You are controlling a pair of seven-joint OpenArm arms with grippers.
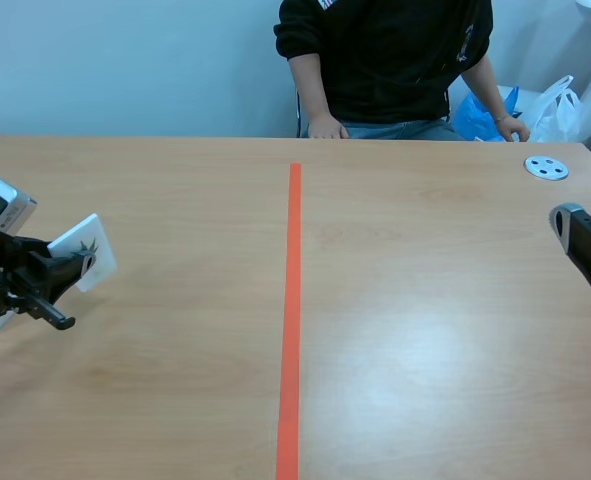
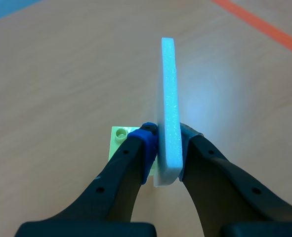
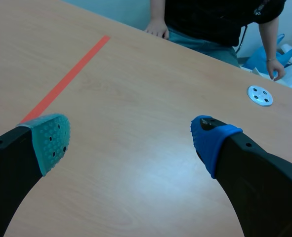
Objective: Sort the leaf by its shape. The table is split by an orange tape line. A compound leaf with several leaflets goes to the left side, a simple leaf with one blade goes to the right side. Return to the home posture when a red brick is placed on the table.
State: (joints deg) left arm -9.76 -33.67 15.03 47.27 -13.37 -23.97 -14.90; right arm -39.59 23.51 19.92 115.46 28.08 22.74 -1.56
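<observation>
Well, the left claw [image 2: 168, 144] is clamped on the leaf card [image 2: 169, 106], a white foam board held upright on its edge, pads pinching its two flat faces near the lower corner. From the room you can see the card [image 1: 83, 250] out on the left half of the desk [image 1: 425, 330], well clear of the orange tape line [image 1: 292, 300]. A dark green leaf is printed on it, too small for me to call the shape. It looks feather-light and stiff, but foam dents and snaps, so a gentle squeeze across the faces looks right, and the thin edge would probably slip. A small pale green plate [image 2: 117, 140] lies on the desk under the claw. Over on the other side the right claw [image 3: 131, 140] hangs wide open, holding nothing. A person [image 1: 385, 60] sits across the desk, and there is no red brick in sight
</observation>
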